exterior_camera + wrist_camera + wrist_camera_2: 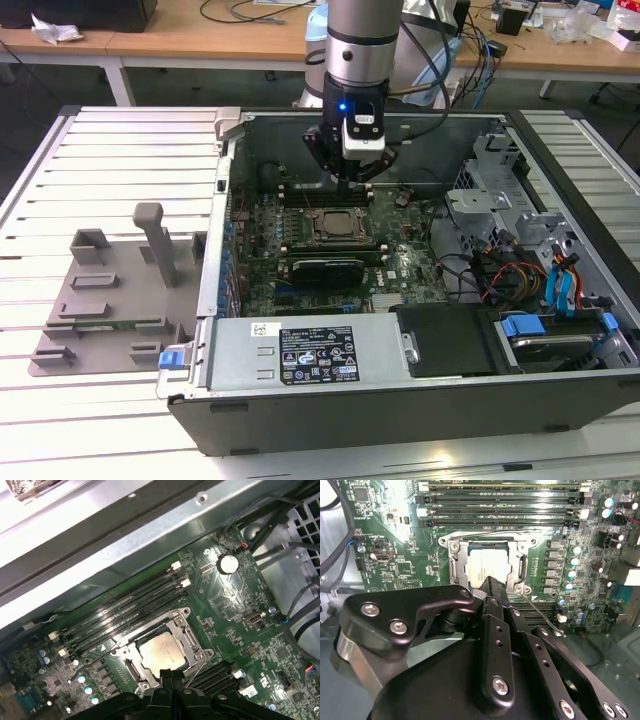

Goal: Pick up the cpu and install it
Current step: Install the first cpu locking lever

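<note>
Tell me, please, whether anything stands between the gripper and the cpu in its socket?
Nothing visible does: the cpu lies bare inside the socket frame, and the gripper hangs just above its near edge in both wrist views.

The tool [492, 587] hides the cpu's [487, 565] near edge — its tips sit too close to judge.

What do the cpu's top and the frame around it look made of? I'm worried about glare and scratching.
The cpu top looks like brushed pale metal, with a soft matte sheen. The socket frame around it looks like bare bright steel with sharper glints. Neither can be confirmed by look alone.
</note>
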Robot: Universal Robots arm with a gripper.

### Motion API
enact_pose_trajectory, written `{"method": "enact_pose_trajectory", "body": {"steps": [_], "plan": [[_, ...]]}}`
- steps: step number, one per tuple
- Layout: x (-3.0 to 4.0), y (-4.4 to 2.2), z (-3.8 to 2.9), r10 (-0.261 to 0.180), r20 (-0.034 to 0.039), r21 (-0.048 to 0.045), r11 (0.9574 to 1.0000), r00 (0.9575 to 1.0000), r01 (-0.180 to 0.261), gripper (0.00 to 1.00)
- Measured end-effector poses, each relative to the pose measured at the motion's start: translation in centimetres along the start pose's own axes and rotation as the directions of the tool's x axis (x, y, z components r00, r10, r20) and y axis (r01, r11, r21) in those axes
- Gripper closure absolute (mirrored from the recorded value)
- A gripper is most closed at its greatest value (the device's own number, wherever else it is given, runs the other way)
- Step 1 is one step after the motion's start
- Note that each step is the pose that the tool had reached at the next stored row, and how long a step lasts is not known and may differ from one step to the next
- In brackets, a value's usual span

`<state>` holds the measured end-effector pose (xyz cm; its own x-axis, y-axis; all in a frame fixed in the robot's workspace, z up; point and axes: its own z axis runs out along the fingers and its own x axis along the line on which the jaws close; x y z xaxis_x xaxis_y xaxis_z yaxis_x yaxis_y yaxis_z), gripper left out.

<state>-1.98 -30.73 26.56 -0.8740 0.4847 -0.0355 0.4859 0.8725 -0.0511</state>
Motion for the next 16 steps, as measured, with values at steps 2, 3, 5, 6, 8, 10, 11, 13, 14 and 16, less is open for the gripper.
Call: {"method": "enact_pose_trajectory", "body": {"steps": [2, 3, 5, 6, 8, 10, 11, 13, 14, 16], "plan": [[0.00, 0.00, 0.00, -0.038, 0.0019, -0.0013, 0.9993, 0.9993, 0.038, 0.89], [0.00, 0.00, 0.00, -0.057, 0.0030, -0.0019, 0.9984, 0.9984, 0.057, 0.89], [0.00, 0.00, 0.00, -0.081, 0.0043, -0.0027, 0.9967, 0.9967, 0.081, 0.89], [0.00, 0.00, 0.00, -0.092, 0.0049, -0.0031, 0.9957, 0.9957, 0.092, 0.89], [0.00, 0.00, 0.00, -0.132, 0.0071, -0.0043, 0.9912, 0.9912, 0.132, 0.89], [0.00, 0.00, 0.00, -0.160, 0.0086, -0.0050, 0.9872, 0.9872, 0.160, 0.89], [0.00, 0.00, 0.00, -0.181, 0.0098, -0.0056, 0.9835, 0.9835, 0.181, 0.89], [0.00, 0.00, 0.00, -0.203, 0.0111, -0.0062, 0.9792, 0.9792, 0.203, 0.89], [0.00, 0.00, 0.00, -0.208, 0.0115, -0.0062, 0.9782, 0.9781, 0.208, 0.89], [0.00, 0.00, 0.00, -0.230, 0.0128, -0.0068, 0.9732, 0.9732, 0.230, 0.89]]}}
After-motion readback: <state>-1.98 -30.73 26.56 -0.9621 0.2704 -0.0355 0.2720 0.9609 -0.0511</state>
